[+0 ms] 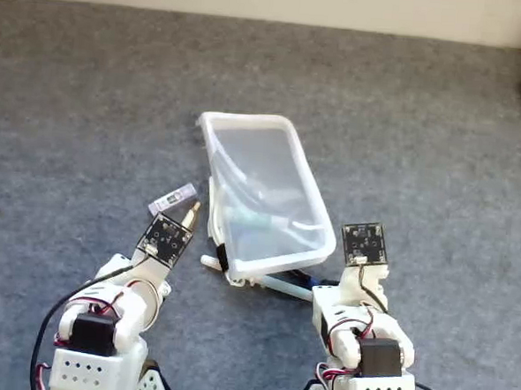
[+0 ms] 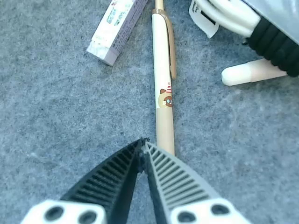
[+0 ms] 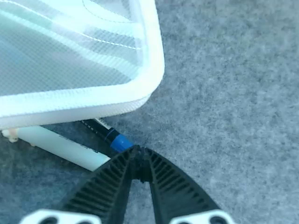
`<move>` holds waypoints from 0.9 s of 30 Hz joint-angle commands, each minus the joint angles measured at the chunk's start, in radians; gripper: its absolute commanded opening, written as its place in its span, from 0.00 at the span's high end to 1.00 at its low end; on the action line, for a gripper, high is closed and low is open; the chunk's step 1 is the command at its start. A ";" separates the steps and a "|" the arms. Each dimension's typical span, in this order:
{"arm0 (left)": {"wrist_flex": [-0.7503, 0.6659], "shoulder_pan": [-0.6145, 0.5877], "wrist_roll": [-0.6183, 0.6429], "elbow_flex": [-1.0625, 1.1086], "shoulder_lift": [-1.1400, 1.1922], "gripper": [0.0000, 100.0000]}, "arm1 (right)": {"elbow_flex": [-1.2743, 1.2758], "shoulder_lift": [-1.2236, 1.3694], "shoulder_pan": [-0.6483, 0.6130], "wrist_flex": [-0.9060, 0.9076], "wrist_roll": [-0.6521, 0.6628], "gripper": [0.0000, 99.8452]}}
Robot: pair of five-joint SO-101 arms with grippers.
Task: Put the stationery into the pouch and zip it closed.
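Left claw (image 2: 142,142) clenched beside cream pen (image 2: 163,84), right claw (image 3: 140,151) clenched by blue-tipped pen (image 3: 119,141)

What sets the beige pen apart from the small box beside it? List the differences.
The beige pen is long and slim; the small box is short and blocky. The pen reaches up to the left gripper; the box lies farther off, angled. Both rest on the grey felt, outside the pouch.

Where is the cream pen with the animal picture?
In the left wrist view the pen lies on the carpet just beyond the left gripper, beside the small white box.
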 commanded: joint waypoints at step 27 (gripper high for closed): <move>0.005 -0.012 -0.005 0.022 -0.013 0.99 | 0.113 -0.018 0.010 -0.001 -0.005 1.00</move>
